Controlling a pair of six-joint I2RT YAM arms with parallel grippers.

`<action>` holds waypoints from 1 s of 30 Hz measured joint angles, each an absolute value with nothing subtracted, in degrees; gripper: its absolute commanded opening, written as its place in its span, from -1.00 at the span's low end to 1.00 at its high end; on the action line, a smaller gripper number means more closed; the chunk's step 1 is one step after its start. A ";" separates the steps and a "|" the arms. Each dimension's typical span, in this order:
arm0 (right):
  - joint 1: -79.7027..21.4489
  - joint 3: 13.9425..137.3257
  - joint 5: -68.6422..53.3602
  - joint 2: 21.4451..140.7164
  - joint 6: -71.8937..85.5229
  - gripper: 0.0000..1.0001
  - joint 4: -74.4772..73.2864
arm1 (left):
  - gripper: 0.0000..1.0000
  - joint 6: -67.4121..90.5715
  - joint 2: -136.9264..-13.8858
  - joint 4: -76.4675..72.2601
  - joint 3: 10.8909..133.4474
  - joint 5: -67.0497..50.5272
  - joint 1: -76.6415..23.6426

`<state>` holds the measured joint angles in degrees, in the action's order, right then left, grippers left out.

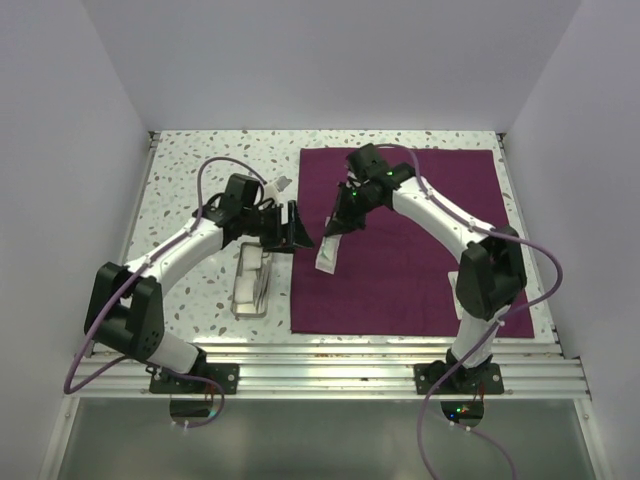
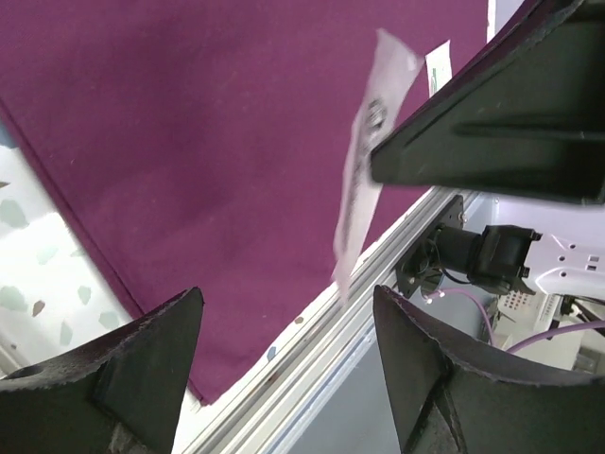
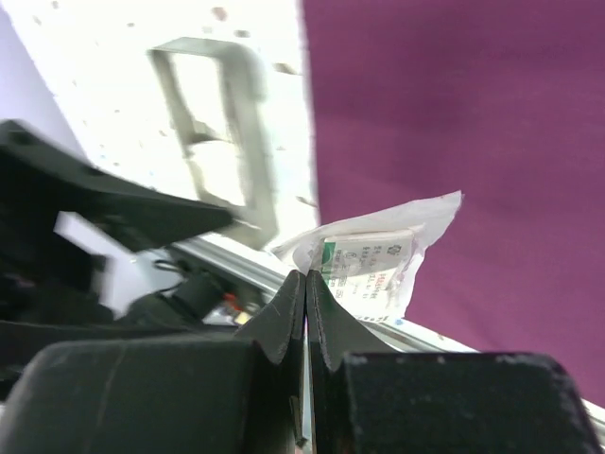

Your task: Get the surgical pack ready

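Observation:
The purple cloth (image 1: pixel 410 250) of the surgical pack lies spread flat on the right half of the table. My right gripper (image 1: pixel 340 222) is shut on the top edge of a white printed gauze packet (image 1: pixel 328 252), which hangs above the cloth's left edge. In the right wrist view the jaws (image 3: pixel 306 276) pinch the packet (image 3: pixel 373 255). My left gripper (image 1: pixel 296 228) stands open just left of the packet, not touching it. In the left wrist view the packet (image 2: pixel 364 180) hangs beyond the open gripper (image 2: pixel 285 298). The tray (image 1: pixel 252 288) sits left of the cloth with something white inside.
An aluminium rail (image 1: pixel 330 355) runs along the near table edge behind both arm bases. White walls close in the table on the left, right and far sides. The speckled tabletop (image 1: pixel 190 170) shows left of the cloth.

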<state>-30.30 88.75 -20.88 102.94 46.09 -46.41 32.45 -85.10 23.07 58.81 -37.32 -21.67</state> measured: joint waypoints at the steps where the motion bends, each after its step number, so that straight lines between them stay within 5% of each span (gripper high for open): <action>1: -31.46 90.19 -20.93 103.98 47.22 -1.00 -45.98 | 0.53 32.60 -85.41 22.57 58.81 -37.30 -22.00; 10: -36.60 93.62 -21.78 106.76 52.14 -1.00 -43.79 | 0.32 33.91 -86.37 20.95 58.70 -37.21 -22.59; 16: -36.67 93.62 -22.04 106.78 53.12 -1.00 -43.62 | -0.46 34.13 -87.33 21.17 58.59 -36.95 -22.59; 17: -36.75 93.62 -22.04 106.91 53.15 -1.00 -43.62 | -0.81 34.11 -87.46 21.12 58.59 -37.06 -22.59; 18: -36.75 93.62 -22.15 107.02 53.17 -0.98 -43.64 | -0.95 34.26 -87.53 21.28 58.59 -37.04 -22.65; 19: -36.75 93.62 -22.31 107.15 53.19 -0.83 -43.62 | -1.00 33.95 -87.55 21.52 58.59 -36.77 -22.65; 20: -36.82 93.62 -22.68 107.26 53.25 -0.43 -43.48 | -1.00 33.61 -87.55 22.06 58.59 -36.16 -22.65; 23: -36.69 93.67 -23.00 107.33 52.51 -0.13 -43.62 | -1.00 33.04 -87.64 25.08 58.59 -33.56 -22.44; 30: -29.45 94.15 -20.73 106.98 44.27 0.01 -48.97 | -1.00 28.14 -84.60 35.66 55.24 -24.93 -14.11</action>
<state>-29.45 94.15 -20.73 106.98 44.27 -48.97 28.14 -84.60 35.66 55.24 -24.93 -14.11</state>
